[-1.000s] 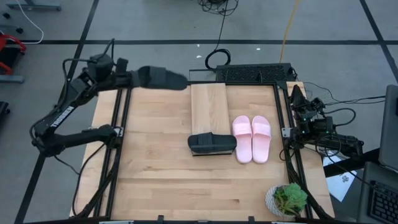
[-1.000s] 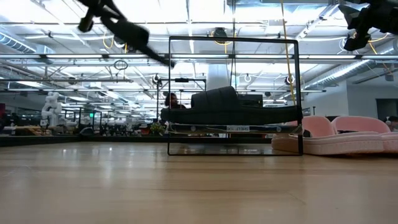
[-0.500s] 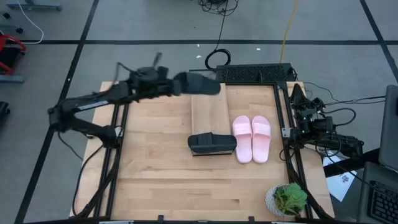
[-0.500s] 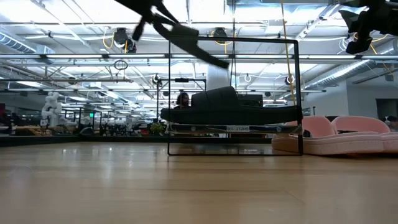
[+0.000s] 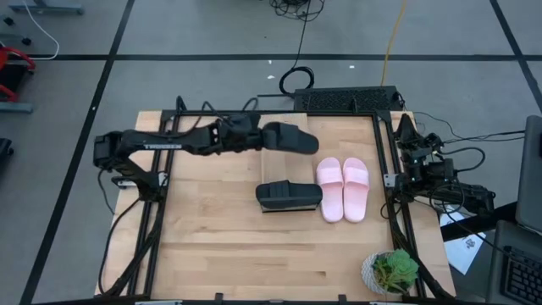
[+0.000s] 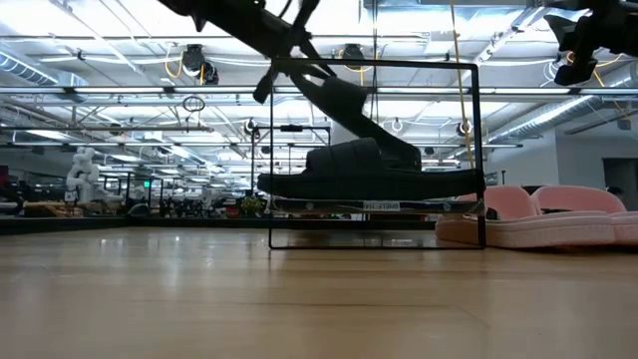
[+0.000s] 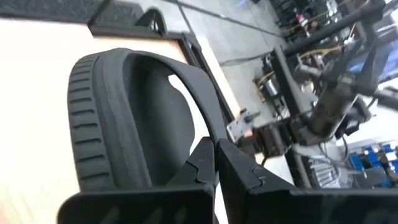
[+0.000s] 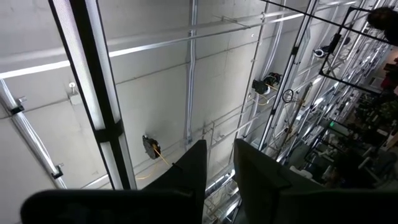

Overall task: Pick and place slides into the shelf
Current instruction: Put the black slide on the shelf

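My left gripper (image 5: pixel 258 135) is shut on a black slide (image 5: pixel 290 138) and holds it in the air over the far half of the shelf (image 5: pixel 284 165), a narrow light-wood board. In the low view the shelf's dark metal frame (image 6: pixel 271 150) shows. A second black slide (image 5: pixel 289 195) lies crosswise on the shelf's near end, sole down. The pink pair (image 5: pixel 343 188) lies side by side on the table right of the shelf. At the table's right edge my right gripper (image 8: pixel 217 162) points up at the ceiling, slightly open, with nothing between its fingers. My left gripper pinches the black slide's strap (image 7: pixel 202 121) between its two fingers, which close on the band's thin edge. It comes from the table's left, slanting a little downward. The slide (image 6: pixel 349 100) is lifted clear and tilted, with its far end (image 6: pixel 409 155) lowest, beyond the slide on the shelf.
A potted plant (image 5: pixel 391 271) stands at the table's near right corner. A black mat-like object (image 5: pixel 343 100) lies at the far edge behind the shelf. Dark rails (image 5: pixel 161 212) run along the table's left and right sides. Bare wood lies left of the shelf.
My left gripper has swung from the table's far left corner toward the right and down, carrying the black slide, and now holds it over the shelf. The slide stays lifted clear and is tilted more steeply than before.
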Tool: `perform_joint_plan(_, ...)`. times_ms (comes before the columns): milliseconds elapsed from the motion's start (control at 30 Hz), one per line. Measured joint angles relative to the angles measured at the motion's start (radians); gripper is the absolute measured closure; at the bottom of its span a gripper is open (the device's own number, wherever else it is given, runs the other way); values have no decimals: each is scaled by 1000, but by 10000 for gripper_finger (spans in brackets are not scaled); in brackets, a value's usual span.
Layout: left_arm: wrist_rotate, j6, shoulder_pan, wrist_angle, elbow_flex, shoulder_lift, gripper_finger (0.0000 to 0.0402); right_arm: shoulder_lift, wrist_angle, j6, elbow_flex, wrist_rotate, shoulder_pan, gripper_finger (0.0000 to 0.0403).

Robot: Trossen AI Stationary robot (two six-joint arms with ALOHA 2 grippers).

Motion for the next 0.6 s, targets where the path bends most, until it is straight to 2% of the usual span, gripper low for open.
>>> perform_joint_plan(300,-47,-30,-52,54,-38,28,401,0,10,0,0,1,0,330)
perform_joint_plan(600,-88,-171,-113,411,-267,28,401,0,18,0,0,1,0,330)
